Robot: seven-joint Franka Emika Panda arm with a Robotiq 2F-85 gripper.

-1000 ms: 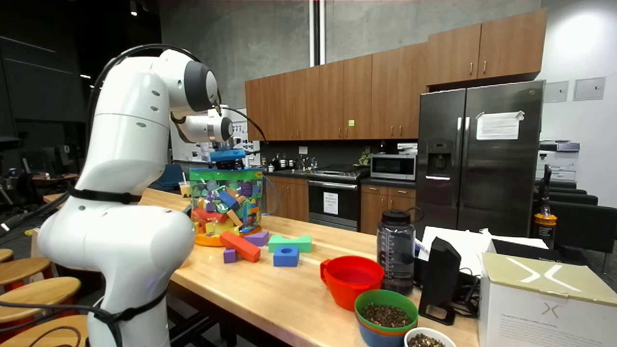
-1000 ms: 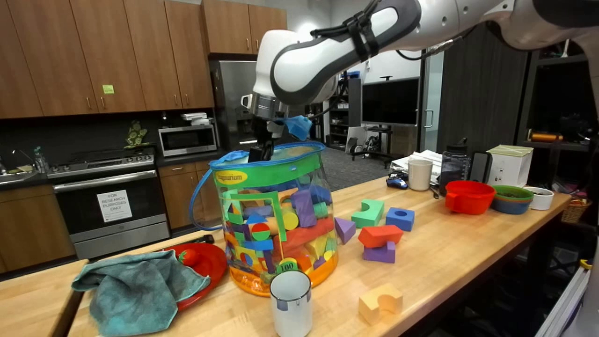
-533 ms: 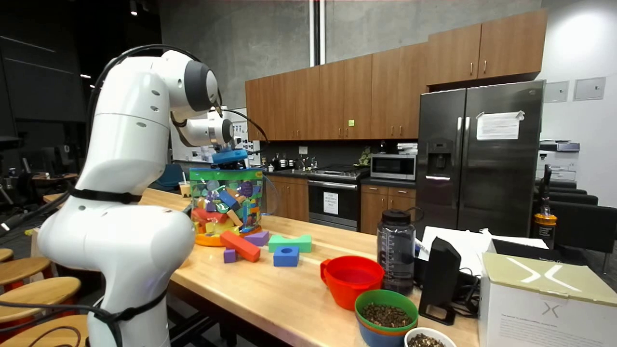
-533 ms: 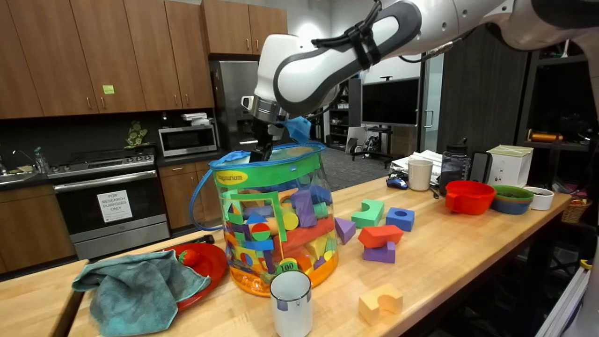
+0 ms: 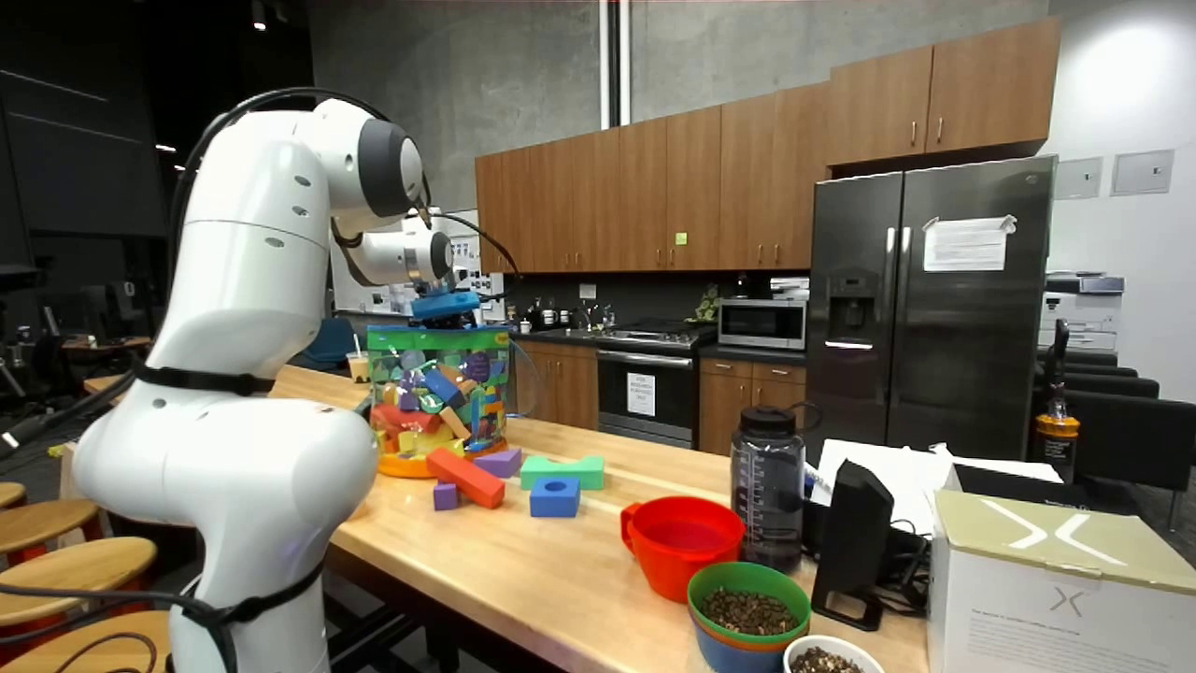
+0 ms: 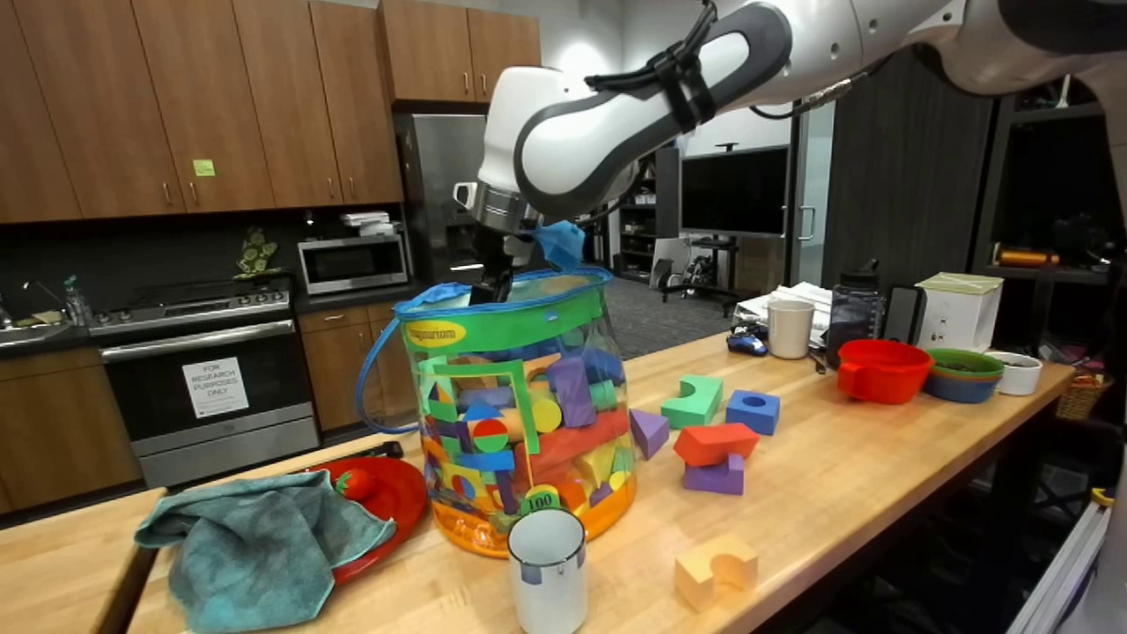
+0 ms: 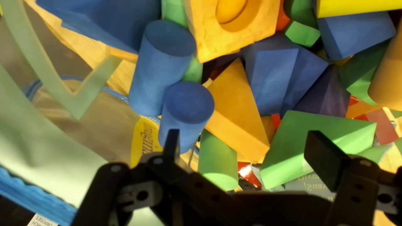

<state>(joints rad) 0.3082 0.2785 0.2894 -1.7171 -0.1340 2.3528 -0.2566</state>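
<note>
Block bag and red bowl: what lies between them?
Between the bag and bowl, both exterior views show a purple wedge, a green arch, a blue block with a hole, a red block and another purple block.

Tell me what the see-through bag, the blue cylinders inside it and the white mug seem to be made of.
The bag: probably flexible plastic, glossy; blocks show through its walls and the orange base shines.
The blue cylinders: likely foam, matte; soft, even shading without highlights.
The white mug: enameled metal or ceramic, smooth-looking; the thin dark rim hints at enamel, but it's uncertain.
</note>
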